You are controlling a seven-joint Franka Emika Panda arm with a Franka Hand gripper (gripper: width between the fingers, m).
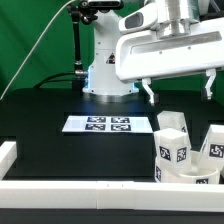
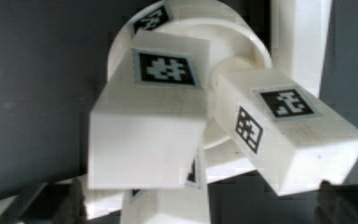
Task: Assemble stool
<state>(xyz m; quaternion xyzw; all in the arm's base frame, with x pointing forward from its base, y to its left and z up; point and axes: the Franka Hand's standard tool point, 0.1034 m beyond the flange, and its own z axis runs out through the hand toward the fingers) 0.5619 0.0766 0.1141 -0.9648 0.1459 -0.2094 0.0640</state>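
The stool (image 1: 188, 152) stood partly put together near the front of the black table (image 1: 40, 150), toward the exterior view's right and close against the long white rail (image 1: 90, 198) running along the front edge. It was all white plastic: a low round seat (image 1: 192, 176) lying underneath with chunky block legs rising from it. Three legs showed in the exterior view, two legs (image 1: 171, 145) toward the left and another (image 1: 214, 147) at the right edge of the picture, at least two of them bearing a black-and-white square tag. In the wrist view the legs (image 2: 155, 120) filled most of the frame, blocky and slanting apart from one another, with the curved seat (image 2: 229, 50) behind them; how firmly they sat in the seat I could not tell.

The hand (image 1: 178, 92) hung above the stool with its two dark fingers (image 1: 149, 93) spread wide and nothing between them, clear of the legs.

Further back, the marker board (image 1: 108, 124) lay flat on the table, well apart from the stool. Behind it stood the robot's white base (image 1: 105, 70), with a green backdrop (image 1: 35, 40) beyond. A short rail (image 1: 8, 155) closed off the exterior view's left side.
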